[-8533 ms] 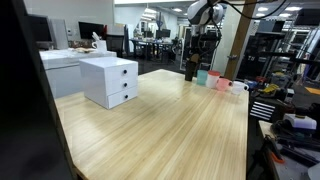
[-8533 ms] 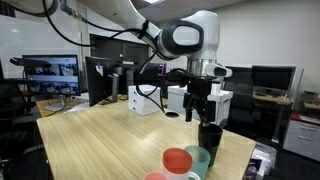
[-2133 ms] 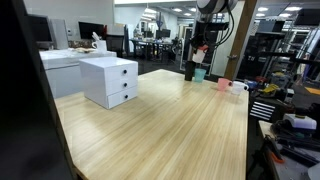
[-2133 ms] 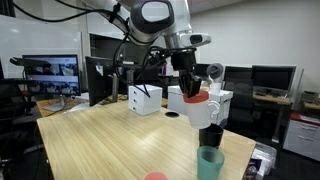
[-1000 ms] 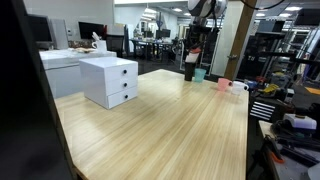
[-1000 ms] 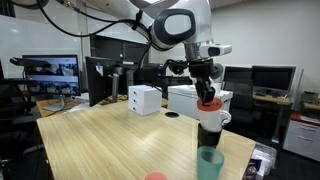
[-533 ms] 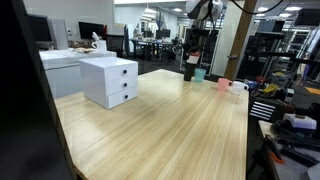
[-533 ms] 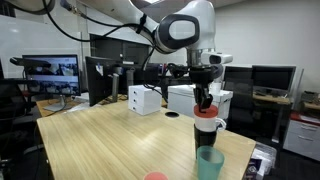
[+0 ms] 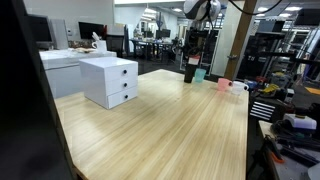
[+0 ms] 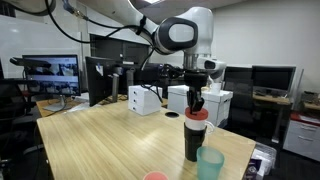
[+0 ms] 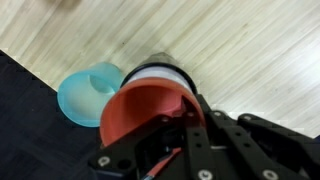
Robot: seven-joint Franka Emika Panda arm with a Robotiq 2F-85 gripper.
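Note:
My gripper is shut on the rim of a red cup, one finger inside it and one outside. The cup sits on top of a tall black cup stack near the table's corner. In the wrist view the red cup fills the middle, my gripper pinches its wall, and a white rim shows just beneath it. A teal cup stands upright right beside the stack; the wrist view shows this teal cup too. In an exterior view the gripper hangs over the stack at the table's far edge.
A white three-drawer unit stands on the wooden table. A pink cup and a white mug stand beside the stack. The rim of another reddish cup shows at the frame's bottom. Monitors and desks lie behind.
The gripper has moved the red cup from the table onto the top of the black stack. The teal cup has moved a little.

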